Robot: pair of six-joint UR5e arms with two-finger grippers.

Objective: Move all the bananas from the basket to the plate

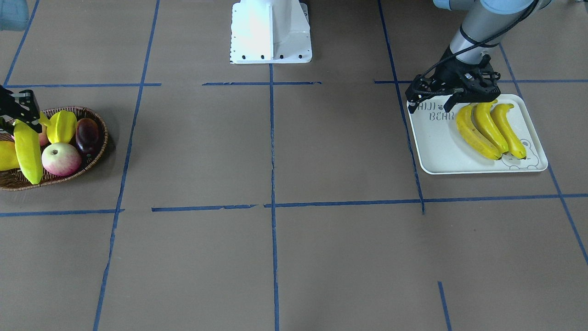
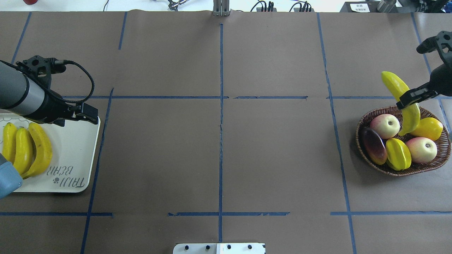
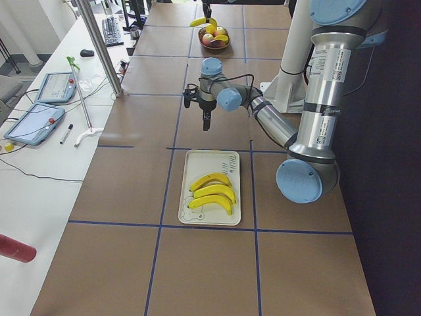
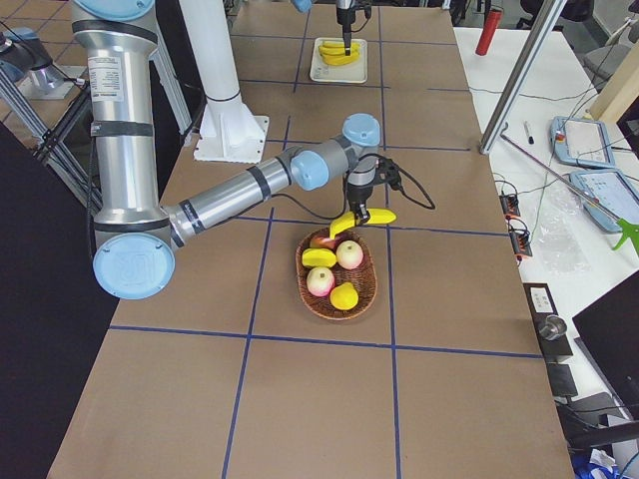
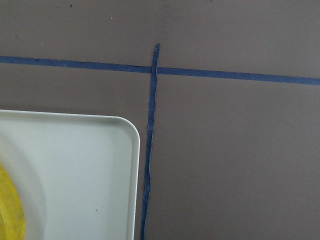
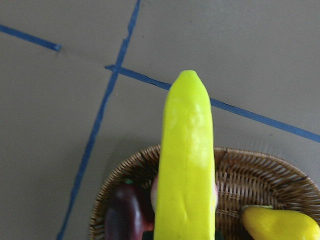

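Right hand (image 2: 406,102) pinching the last banana (image 2: 394,84) over the basket (image 2: 363,150).
I read this as the lift-out step of the fourth transfer. Three bananas (image 2: 24,150) already lie side by side on the plate (image 2: 76,148) at the far end of the worktop (image 2: 219,158), where my left hand (image 1: 432,106) hangs spread and empty over the rim. Next I'd raise the fruit clear of the other fruit (image 2: 386,125), then carry it across, probably with a hand-over, since the plate is well apart. It looks glossy, smooth and curved. Gripped near mid-length and held roughly level, it could swivel.
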